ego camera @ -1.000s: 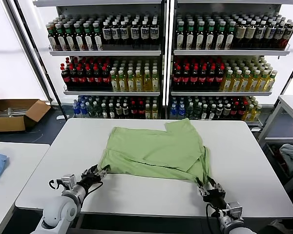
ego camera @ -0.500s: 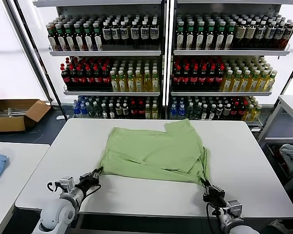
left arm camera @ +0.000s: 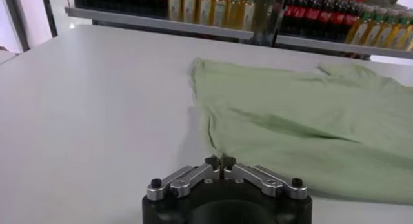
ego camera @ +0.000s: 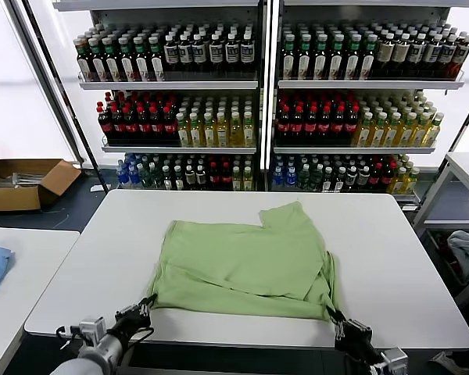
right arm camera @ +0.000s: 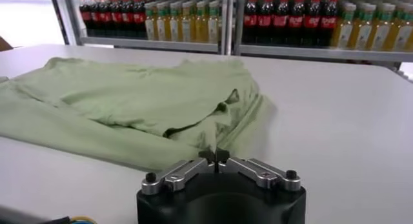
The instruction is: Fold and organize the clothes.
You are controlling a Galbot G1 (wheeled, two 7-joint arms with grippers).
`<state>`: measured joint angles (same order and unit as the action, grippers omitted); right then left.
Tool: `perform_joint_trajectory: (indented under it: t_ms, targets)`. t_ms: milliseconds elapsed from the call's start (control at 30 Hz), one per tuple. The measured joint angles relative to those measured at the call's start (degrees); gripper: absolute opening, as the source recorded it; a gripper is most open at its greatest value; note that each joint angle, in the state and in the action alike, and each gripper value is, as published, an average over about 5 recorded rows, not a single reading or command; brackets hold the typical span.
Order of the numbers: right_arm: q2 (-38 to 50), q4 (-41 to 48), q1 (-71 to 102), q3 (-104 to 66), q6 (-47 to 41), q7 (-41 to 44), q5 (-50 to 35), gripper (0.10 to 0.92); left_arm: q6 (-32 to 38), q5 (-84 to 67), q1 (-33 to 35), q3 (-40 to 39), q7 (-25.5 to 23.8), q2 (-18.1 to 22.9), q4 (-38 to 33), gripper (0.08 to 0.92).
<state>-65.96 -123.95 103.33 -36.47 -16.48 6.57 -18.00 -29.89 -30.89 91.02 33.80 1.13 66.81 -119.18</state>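
The shirt [ego camera: 246, 262] lies partly folded on the white table [ego camera: 391, 258], its near hem now dragged closer to my edge than a second ago. My left gripper [ego camera: 143, 308] is clenched on the near left corner and my right gripper [ego camera: 338, 322] on the near right corner; both have pulled back toward me. I read that as smoothing before the next fold. The hem sits near the front edge; open tabletop remains beyond and beside the shirt.
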Motion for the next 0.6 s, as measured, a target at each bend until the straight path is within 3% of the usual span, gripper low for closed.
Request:
perform_joint_trajectory:
  t_ms: [233, 600]
  targets:
    - [0.65, -2.46, 2.71, -1.72, -0.03, 0.19, -0.19, 0.265, -0.6, 1.56, 7.48, 2.67, 0.02, 1.29, -7.0, 0.119]
    - [2.06, -5.8, 1.95, -5.14, 0.47, 1.49, -2.48, 0.586, -1.6, 0.25, 10.38, 7.21, 0.06, 0.11, -11.72, 0.428]
